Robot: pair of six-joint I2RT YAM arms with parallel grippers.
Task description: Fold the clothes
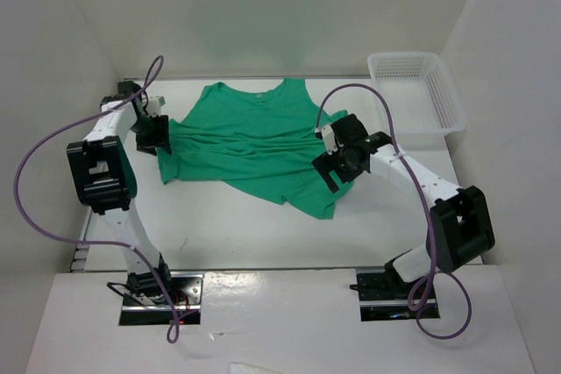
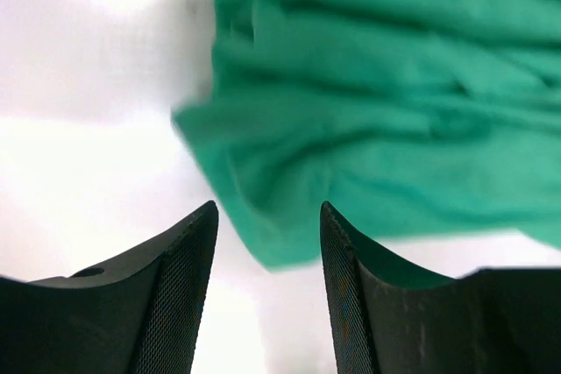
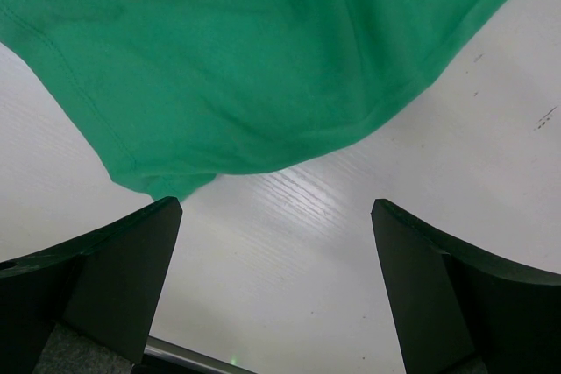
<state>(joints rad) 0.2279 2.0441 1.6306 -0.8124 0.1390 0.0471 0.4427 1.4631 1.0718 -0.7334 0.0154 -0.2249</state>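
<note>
While the shirt (image 1: 254,142) is lying crumpled across the far half of the table (image 1: 228,234), its neck opening is pointing toward the back wall and its hem is trailing toward the near right. Wrinkles are running across its middle (the fabric is far from flat).

The left gripper (image 1: 153,136) is sitting at the shirt's left edge. In the left wrist view its two fingers (image 2: 175,286) are standing partly apart, and a blurred green corner of the shirt is reaching down toward the gap between the tips. Bare table is showing between the fingers below that corner, and nothing is being pinched. Whether a fingertip is brushing the fabric I cannot tell.

The right gripper (image 1: 331,169) is hanging over the shirt's right side, near the lower corner. In the right wrist view its fingers (image 3: 114,278) are spreading wide, with white table showing between them. The shirt's stitched edge is lying just beyond the tips, not between them, so this gripper is holding nothing.

The basket (image 1: 449,111) is standing at the far right corner of the table, apart from the shirt.
</note>
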